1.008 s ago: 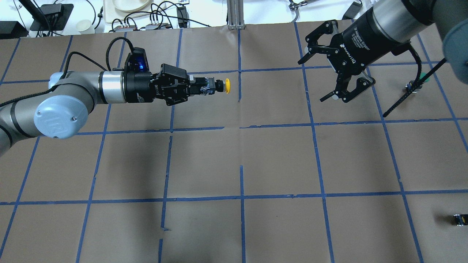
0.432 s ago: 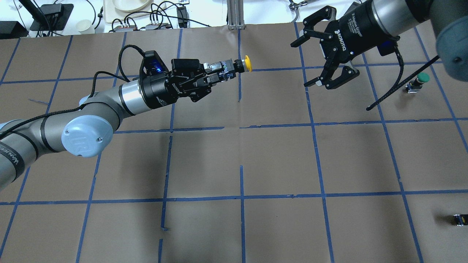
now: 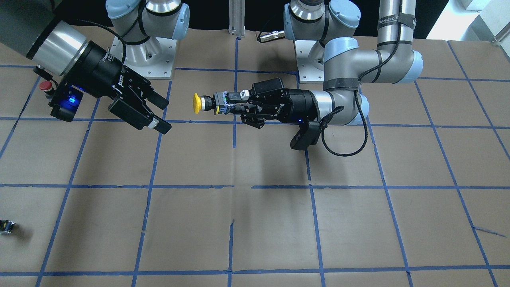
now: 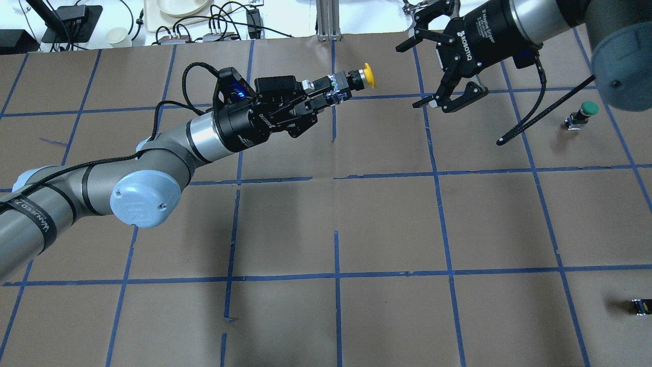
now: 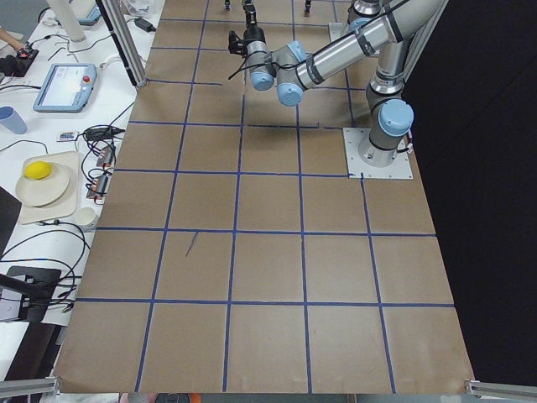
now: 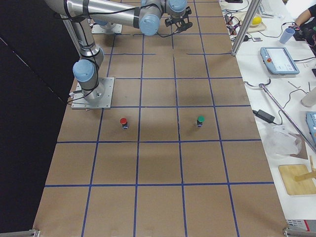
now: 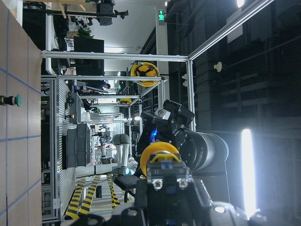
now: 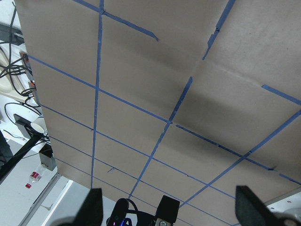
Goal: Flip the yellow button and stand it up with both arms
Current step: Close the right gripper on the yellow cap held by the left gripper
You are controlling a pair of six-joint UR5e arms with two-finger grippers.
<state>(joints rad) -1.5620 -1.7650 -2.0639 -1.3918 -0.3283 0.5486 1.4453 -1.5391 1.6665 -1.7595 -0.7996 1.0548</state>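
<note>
The yellow button is held in the air, lying sideways, with its cap pointing at my right gripper. My left gripper is shut on its black-and-grey body. In the front-facing view the yellow button sticks out of the left gripper. My right gripper is open and empty, a short gap from the cap, jaws turned toward it. It is on the left in the front-facing view. In the left wrist view the yellow cap is in front, with the right gripper behind it.
A green-capped button stands at the far right. A red-capped button stands near the right arm's base. The table is brown paper with blue tape lines.
My left arm has carried the yellow button higher and to the right, toward the right gripper. My right gripper has moved toward the far edge, turned toward the button, and stayed open.
</note>
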